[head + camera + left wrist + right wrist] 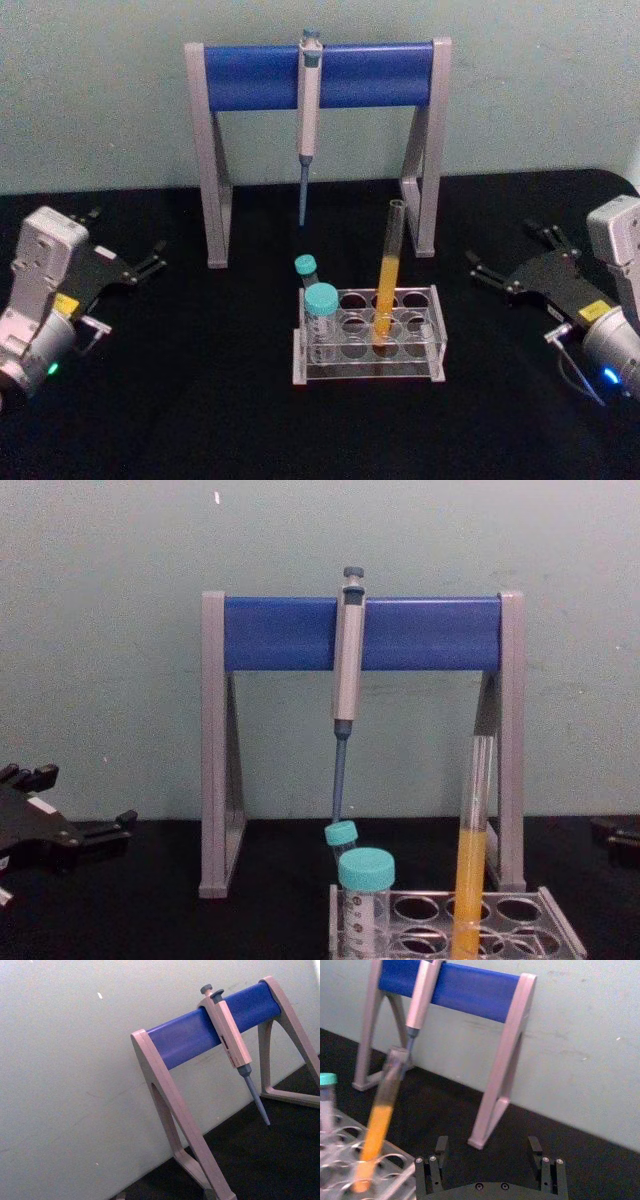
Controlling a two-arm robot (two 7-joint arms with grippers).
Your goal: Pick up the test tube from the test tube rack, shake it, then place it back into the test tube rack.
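Observation:
The test tube point(389, 275), a long clear glass tube with orange-yellow liquid in its lower half, leans slightly in a middle hole of the clear plastic test tube rack point(437, 322) at the table's centre front. In the chest view the test tube point(472, 830) rises well above the rack point(562, 922). My right gripper point(500, 247) is held open above the table to the rack's right, with nothing between its fingers. In the right wrist view the right gripper point(487, 1147) is open, with the test tube point(382, 1115) and rack point(340, 1160) off to one side. My left gripper point(128, 233) is parked open at the far left.
A grey-and-blue pipette stand point(320, 75) stands behind the rack against the wall, with a pipette point(308, 100) hanging from its bar. Two teal-capped plastic tubes point(320, 300) sit in the rack's left holes. Black tabletop lies on both sides of the rack.

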